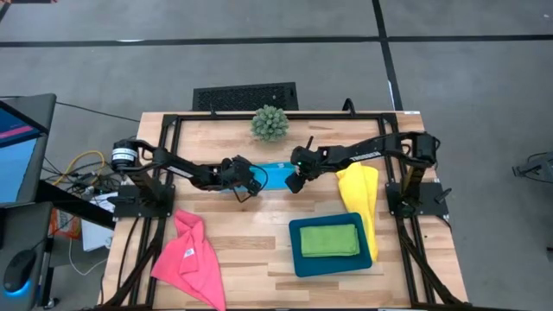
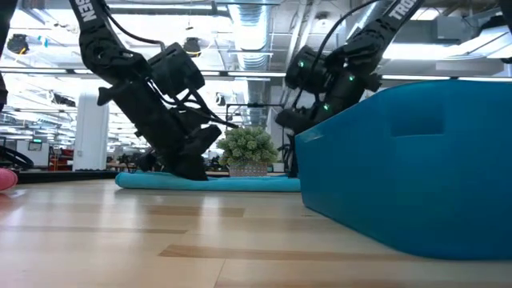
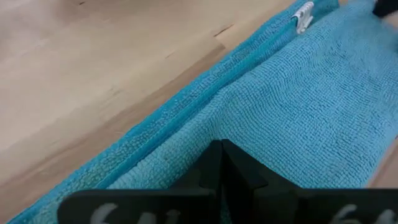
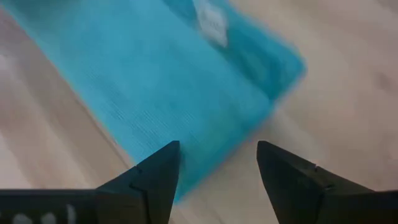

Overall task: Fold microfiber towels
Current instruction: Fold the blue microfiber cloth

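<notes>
Left hand (image 1: 251, 188) closed on blue towel (image 1: 278, 175); right hand (image 1: 295, 183) open above it; plant (image 1: 270, 123) behind.

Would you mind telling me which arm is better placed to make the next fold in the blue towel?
Probably the right. Its gripper hangs open just above the blue towel, free to grasp an edge. The left gripper is shut with its tips down on the towel, so it looks better suited to pinning it in place.

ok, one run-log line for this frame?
blue towel: flat, mid-table | left claw: shut, on towel | right claw: open, above towel edge | green towel: folded in tray
</notes>
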### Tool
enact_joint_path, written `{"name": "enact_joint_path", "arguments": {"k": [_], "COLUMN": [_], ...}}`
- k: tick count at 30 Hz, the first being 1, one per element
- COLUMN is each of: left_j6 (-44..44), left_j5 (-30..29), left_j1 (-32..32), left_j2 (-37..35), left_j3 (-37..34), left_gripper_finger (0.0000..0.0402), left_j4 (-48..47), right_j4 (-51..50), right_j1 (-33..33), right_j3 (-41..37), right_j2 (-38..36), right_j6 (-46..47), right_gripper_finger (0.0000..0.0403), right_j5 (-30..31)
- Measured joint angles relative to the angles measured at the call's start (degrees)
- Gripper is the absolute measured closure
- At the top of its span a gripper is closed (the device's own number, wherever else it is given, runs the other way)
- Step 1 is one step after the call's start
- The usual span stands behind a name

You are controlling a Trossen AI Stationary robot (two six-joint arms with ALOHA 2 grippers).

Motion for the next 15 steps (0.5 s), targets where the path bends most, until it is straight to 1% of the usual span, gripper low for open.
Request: {"name": "enact_joint_path", "arguments": {"k": [8,15], "left_j6": [-1.91,-1.73], "left_j5": [0.23,0.22], "left_j1": [-0.11,-0.13], "left_j2": [0.07,0.11], "left_j3": [-0.12,-0.19], "left_gripper_finger": [0.0401,0.0401], "left_j4": [0.46,1.05], "right_j4": [3.01,4.77], "right_j1": [0.02,0.00], "right_j3": [0.16,0.12], "right_j2": [2.56,2.98], "right_j6": [3.53,5.47], "right_gripper_finger": [0.0164,0.0188], "right_j5": [-0.35,-0.30]}}
